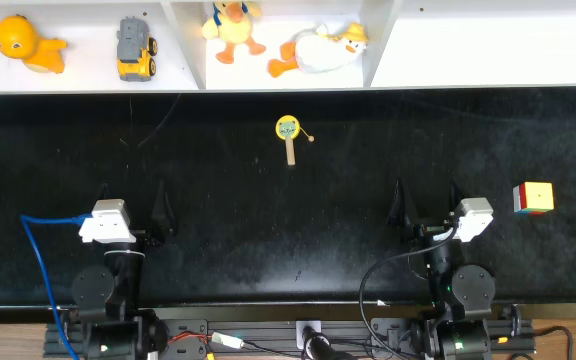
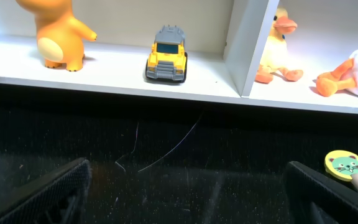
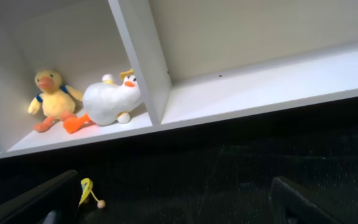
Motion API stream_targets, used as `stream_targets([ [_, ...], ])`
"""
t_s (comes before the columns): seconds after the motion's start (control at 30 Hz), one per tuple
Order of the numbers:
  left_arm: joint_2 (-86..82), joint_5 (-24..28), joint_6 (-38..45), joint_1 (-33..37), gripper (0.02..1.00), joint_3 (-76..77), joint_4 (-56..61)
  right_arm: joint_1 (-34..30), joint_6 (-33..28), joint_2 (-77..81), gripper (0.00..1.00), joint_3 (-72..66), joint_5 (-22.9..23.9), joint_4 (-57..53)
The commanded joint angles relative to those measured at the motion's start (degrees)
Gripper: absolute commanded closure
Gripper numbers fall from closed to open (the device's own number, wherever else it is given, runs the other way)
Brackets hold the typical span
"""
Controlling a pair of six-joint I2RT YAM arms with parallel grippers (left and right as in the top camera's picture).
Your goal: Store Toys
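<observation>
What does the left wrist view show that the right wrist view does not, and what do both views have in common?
The left wrist view adds the orange toy figure and the yellow toy truck, standing side by side on the shelf. The right wrist view adds the compartment across the divider from the plush toys. Both share the yellow plush duck, the white plush duck beside it, and the small rattle on the black table.
</observation>
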Motion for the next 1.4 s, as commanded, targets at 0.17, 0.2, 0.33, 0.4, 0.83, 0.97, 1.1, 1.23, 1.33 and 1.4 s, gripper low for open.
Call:
stream_targets([
  [0.17,-0.7,-0.3,-0.6,0.2,0.023,-0.5,0.2,0.3,-0.2,-0.4,0.003,-0.8,0.6,0.3],
  [0.2,-0.7,-0.3,-0.6,0.2,0.020,-0.5,0.2,0.3,-0.2,-0.4,0.005,-0.8,0.6,0.3],
  [0.33,-0.7,-0.3,-0.6,0.2,0.020,-0.5,0.2,0.3,-0.2,-0.4,0.005,-0.8,0.6,0.3],
  [0.4,-0.7,-0.3,-0.6,0.2,0.020,-0.5,0.2,0.3,-0.2,-0.4,0.005,-0.8,0.6,0.3],
  [0.83,-0.7,-0.3,-0.6,0.2,0.023,-0.5,0.2,0.3,-0.1,-0.4,0.007,-0.8,0.0,0.3],
  [0.97,-0.7,-0.3,-0.6,0.2,0.020,-0.5,0.2,0.3,0.1,-0.4,0.005,-0.8,-2.7,0.3],
  [1.1,-0.7,-0.3,-0.6,0.2,0.023,-0.5,0.2,0.3,4.7,-0.4,0.005,-0.8,-4.1,0.5],
  [1.23,-0.7,-0.3,-0.6,0.2,0.020,-0.5,0.2,0.3,5.8,-0.4,0.005,-0.7,-6.5,0.9],
  [1.33,-0.7,-0.3,-0.6,0.2,0.020,-0.5,0.2,0.3,4.3,-0.2,0.005,0.5,-13.3,1.9],
  [1.4,-0.7,-0.3,-0.6,0.2,0.023,-0.5,0.2,0.3,4.3,0.8,0.003,3.3,-15.6,-0.7],
])
